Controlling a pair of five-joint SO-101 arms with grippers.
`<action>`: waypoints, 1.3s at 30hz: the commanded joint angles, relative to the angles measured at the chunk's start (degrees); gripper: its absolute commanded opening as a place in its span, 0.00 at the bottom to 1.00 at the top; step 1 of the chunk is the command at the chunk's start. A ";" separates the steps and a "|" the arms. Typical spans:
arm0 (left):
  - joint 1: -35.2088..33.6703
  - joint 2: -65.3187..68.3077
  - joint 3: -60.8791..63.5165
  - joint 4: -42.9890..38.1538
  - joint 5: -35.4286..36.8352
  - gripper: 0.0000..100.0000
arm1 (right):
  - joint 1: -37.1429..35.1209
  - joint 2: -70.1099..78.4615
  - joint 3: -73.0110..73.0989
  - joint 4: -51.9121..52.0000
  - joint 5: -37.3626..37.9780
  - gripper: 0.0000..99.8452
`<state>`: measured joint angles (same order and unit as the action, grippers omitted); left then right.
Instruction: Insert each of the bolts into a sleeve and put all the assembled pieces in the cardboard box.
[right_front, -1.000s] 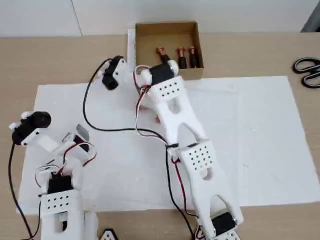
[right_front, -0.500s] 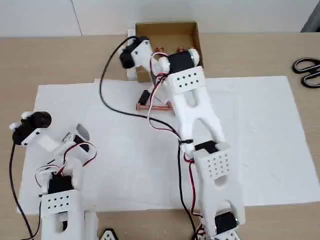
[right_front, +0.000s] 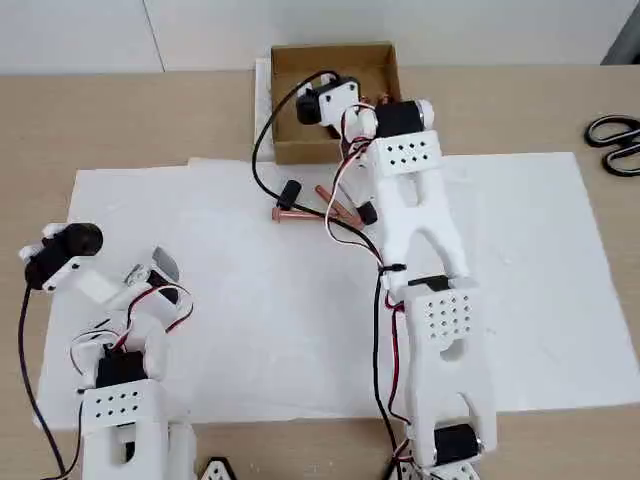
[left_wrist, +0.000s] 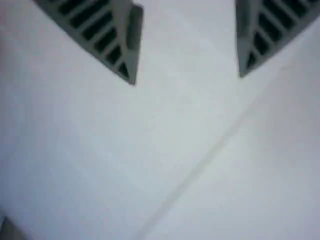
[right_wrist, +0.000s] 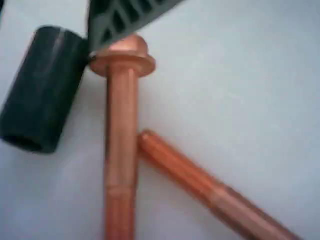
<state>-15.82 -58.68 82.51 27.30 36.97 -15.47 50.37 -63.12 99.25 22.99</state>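
Two copper bolts (right_wrist: 121, 145) (right_wrist: 210, 187) lie bare on the white paper, the end of one touching the other's shaft. A black sleeve (right_wrist: 42, 87) lies beside the first bolt's head. From above, a bolt (right_front: 300, 213) and a sleeve (right_front: 290, 192) lie just in front of the cardboard box (right_front: 283, 90), with another bolt (right_front: 330, 197) and sleeve (right_front: 368, 212) by my right arm (right_front: 405, 160). One right fingertip (right_wrist: 102, 37) hangs at that bolt head and no second finger is near it, so the gripper is open. My left gripper (left_wrist: 187, 77) is open over bare paper.
A white paper sheet (right_front: 520, 260) covers the table's middle. Scissors (right_front: 615, 140) lie at the far right edge. My right arm and its cables lie across the box's front and hide the front right part of its inside. My left arm (right_front: 120, 340) stays at the front left.
My right arm swung right and toward the box, uncovering the bolts and a sleeve on the paper. The left arm has not moved.
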 joint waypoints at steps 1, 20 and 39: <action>0.09 -0.70 -0.31 -1.23 0.44 0.13 | 0.22 0.92 -0.35 -1.19 -0.70 0.12; 0.18 -0.79 -0.31 -1.23 0.44 0.13 | 0.31 7.78 -0.44 -4.44 -0.70 0.12; 0.18 -0.79 -0.31 -1.23 0.44 0.13 | 2.68 10.24 -0.44 -4.97 -0.70 0.02</action>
<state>-15.82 -58.68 82.51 27.30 36.97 -14.24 60.75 -63.91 94.42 22.81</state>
